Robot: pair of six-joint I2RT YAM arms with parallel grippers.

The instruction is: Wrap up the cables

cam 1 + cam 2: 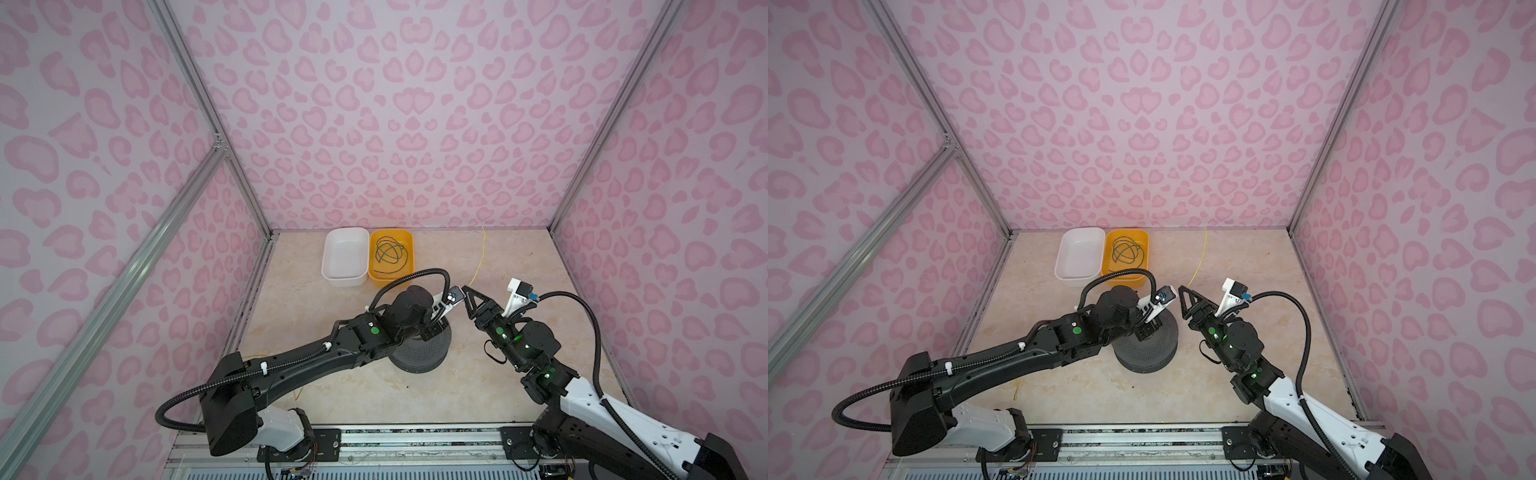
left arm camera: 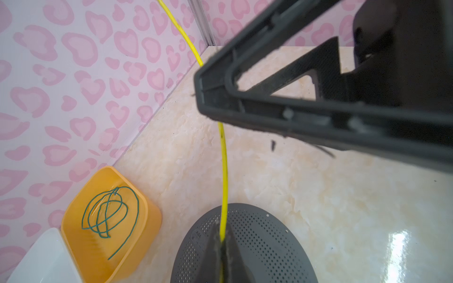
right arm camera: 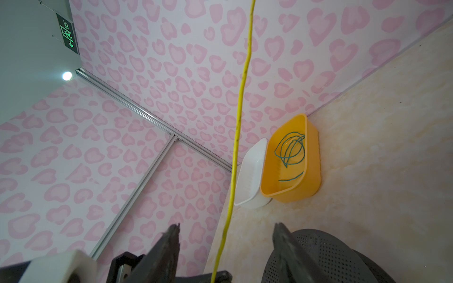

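Note:
The yellow cable [image 1: 480, 262] [image 1: 1200, 257] runs in a gentle curve from the back wall down toward both grippers. My left gripper [image 2: 221, 241] [image 1: 1148, 329] is shut on the yellow cable [image 2: 224, 171], just above a grey perforated round drum [image 1: 424, 353] [image 2: 269, 245]. My right gripper [image 3: 227, 225] [image 1: 468, 301] is open, and the yellow cable [image 3: 241, 98] passes between its jaws without touching them. The dark green cable [image 1: 390, 253] [image 2: 110, 213] [image 3: 291, 149] lies in loose loops inside the orange bin [image 1: 390, 277] [image 3: 294, 193].
A white bin [image 1: 345, 255] [image 1: 1079, 253] stands against the back wall, left of the orange bin [image 1: 1125, 282]. A short piece of yellow cable [image 1: 297, 392] shows on the floor under the left arm. Pink patterned walls close in three sides.

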